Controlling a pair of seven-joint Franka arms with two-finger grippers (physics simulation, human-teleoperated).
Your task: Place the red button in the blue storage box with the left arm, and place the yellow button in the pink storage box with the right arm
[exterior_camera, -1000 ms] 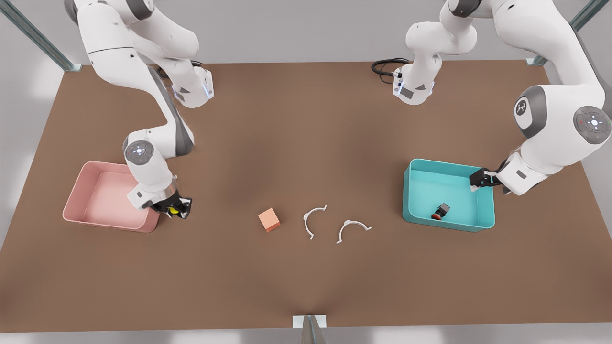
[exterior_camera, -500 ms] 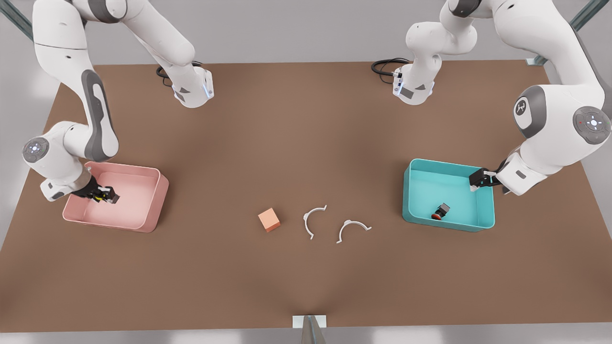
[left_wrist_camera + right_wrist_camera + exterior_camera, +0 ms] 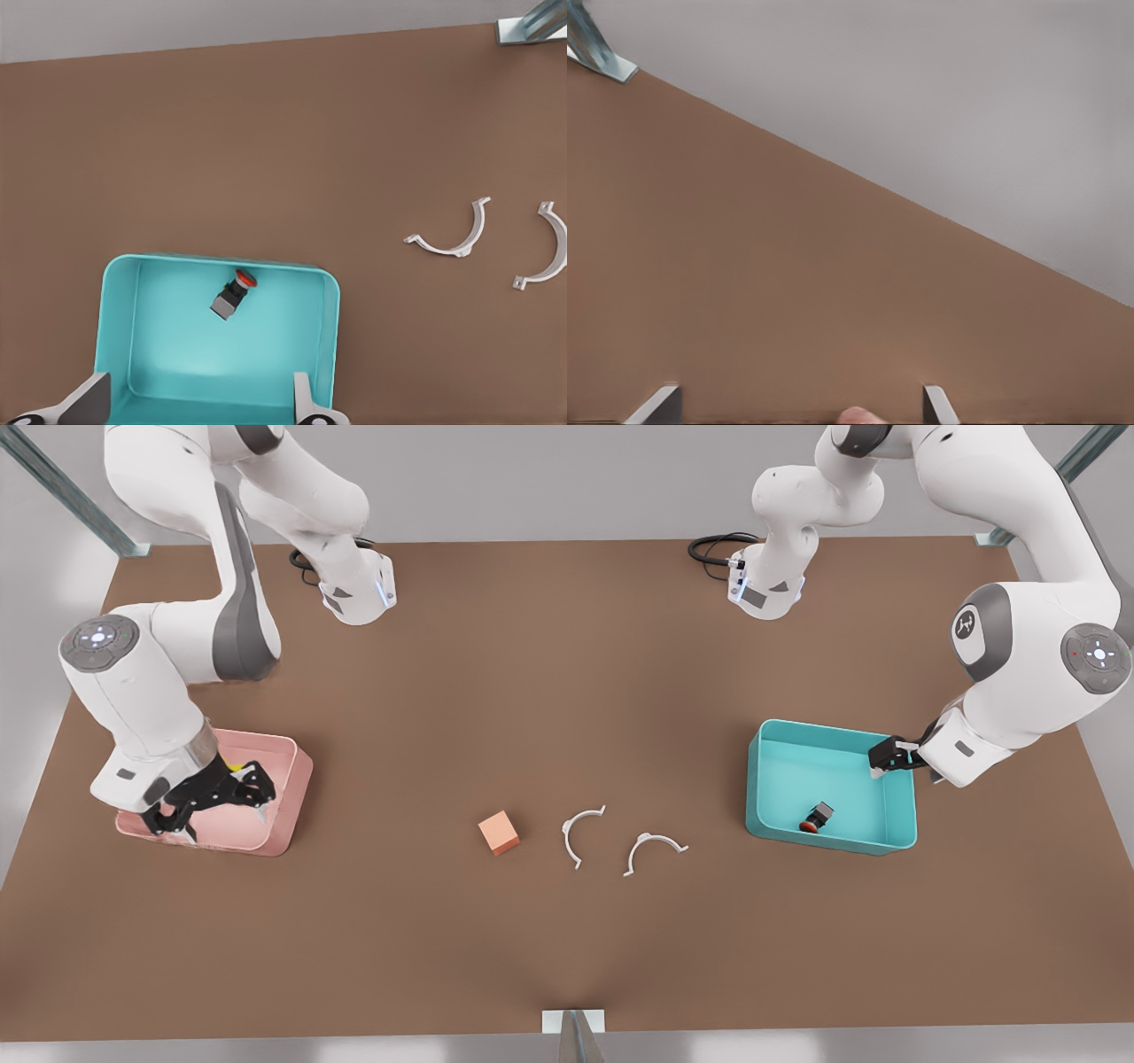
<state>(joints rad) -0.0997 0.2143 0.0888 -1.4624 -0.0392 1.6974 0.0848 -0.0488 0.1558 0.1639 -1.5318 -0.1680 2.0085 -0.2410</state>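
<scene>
Red button [image 3: 815,817]: lies tipped on its side on the floor of the blue storage box [image 3: 764,797], close to the wall nearest the camera, so this half of the job looks done.

Left gripper [image 3: 889,760]: hangs over the far corner of the blue box at the front view's right, fingers spread wide and empty in the left wrist view, as an arm that has let go and now waits.

Yellow button [image 3: 234,763]: a small spot of yellow shows inside the pink storage box [image 3: 292,793], just behind the black fingers; whether it rests on the floor cannot be told.

Right gripper [image 3: 213,797]: is raised well above the pink box at the front view's left, fingers parted with nothing between them in the right wrist view, which suggests a release just made.

Bystanders: a salmon cube [image 3: 498,833] and two white curved clips [image 3: 580,834] lie on the brown table [image 3: 567,691] between the boxes, well apart from both and no part of the task.

Judgement: both buttons appear delivered; pulling the arms clear is what seems left.
</scene>
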